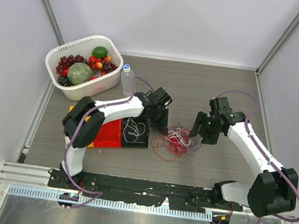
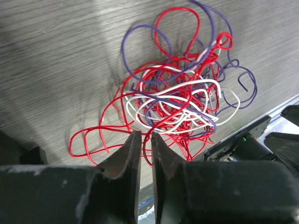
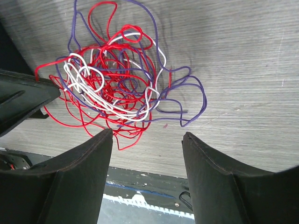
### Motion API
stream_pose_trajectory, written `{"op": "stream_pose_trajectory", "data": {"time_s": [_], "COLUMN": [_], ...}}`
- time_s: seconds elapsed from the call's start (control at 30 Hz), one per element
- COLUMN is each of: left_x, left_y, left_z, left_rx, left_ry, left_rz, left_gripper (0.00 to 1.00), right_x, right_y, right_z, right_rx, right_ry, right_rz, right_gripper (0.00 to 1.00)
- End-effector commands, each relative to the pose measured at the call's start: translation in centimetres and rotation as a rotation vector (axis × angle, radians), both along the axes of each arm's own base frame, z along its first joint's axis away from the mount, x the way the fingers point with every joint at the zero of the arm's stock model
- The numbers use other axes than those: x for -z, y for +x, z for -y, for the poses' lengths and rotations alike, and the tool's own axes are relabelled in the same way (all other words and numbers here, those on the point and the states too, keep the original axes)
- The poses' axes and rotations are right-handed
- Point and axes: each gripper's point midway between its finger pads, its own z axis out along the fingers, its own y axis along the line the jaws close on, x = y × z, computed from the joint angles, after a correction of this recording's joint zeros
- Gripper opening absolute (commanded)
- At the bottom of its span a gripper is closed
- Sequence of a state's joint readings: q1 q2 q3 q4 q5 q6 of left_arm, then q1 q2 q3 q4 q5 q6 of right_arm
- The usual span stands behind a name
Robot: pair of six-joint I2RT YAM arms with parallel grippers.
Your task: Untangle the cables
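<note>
Hovering at either side of the knot, your two grippers have, by the look of it, most of the job ahead of them: the cables lie in one loose heap of red, white and purple loops on the table, between the arms and just right of the black tray. One white cable lies apart in that tray, beside the red tray, which suggests a single strand sorted out and the rest yet to be parted. Your left gripper sits at the heap's near edge with its jaws drawn almost together, only a slim gap between them; red loops run right up to the tips, but whether a strand is pinched there cannot be told, since the fingers themselves cover the spot. Your right gripper stands spread wide over the opposite edge, grasping nothing. The centre of the heap is too dense to trace any one cable or count them, and from above the left wrist hides its own fingertips.
</note>
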State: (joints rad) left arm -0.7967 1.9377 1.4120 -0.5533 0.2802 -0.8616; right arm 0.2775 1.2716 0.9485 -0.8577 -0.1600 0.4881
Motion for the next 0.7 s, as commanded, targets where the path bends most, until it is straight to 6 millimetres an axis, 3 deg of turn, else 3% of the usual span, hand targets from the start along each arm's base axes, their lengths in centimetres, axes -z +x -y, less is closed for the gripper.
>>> {"op": "stream_pose_trajectory", "data": {"time_s": [0.0,0.1,0.27,0.43,0.57,0.67], "left_x": [-1.9,-4.4,-8.6,-13.8,-19.3,-24.2], "left_y": [0.2,0.3,-0.5,-1.3,-2.5,-3.7], "left_z": [2.2,2.2,2.7,4.9,6.8,7.8], "left_rx": [0.051,0.061,0.08,0.081,0.122,0.171], "left_ry": [-0.088,-0.129,-0.252,-0.436,-0.58,-0.689], "left_rz": [0.054,0.103,0.148,0.188,0.263,0.323], "left_gripper": [0.08,0.0,0.0,0.0,0.0,0.0], "right_x": [-0.4,-1.3,-1.7,-2.0,0.0,2.2], "right_y": [-0.8,-0.9,-0.5,0.2,0.7,1.4], "right_z": [-0.7,-2.7,-4.9,-6.8,-8.6,-7.7], "right_rx": [-0.016,-0.088,-0.125,-0.15,-0.091,-0.016], "right_ry": [0.044,0.158,0.281,0.344,0.389,0.3], "right_rz": [-0.009,0.017,0.043,0.078,0.032,0.001], "right_gripper": [0.66,0.69,0.71,0.71,0.69,0.67]}}
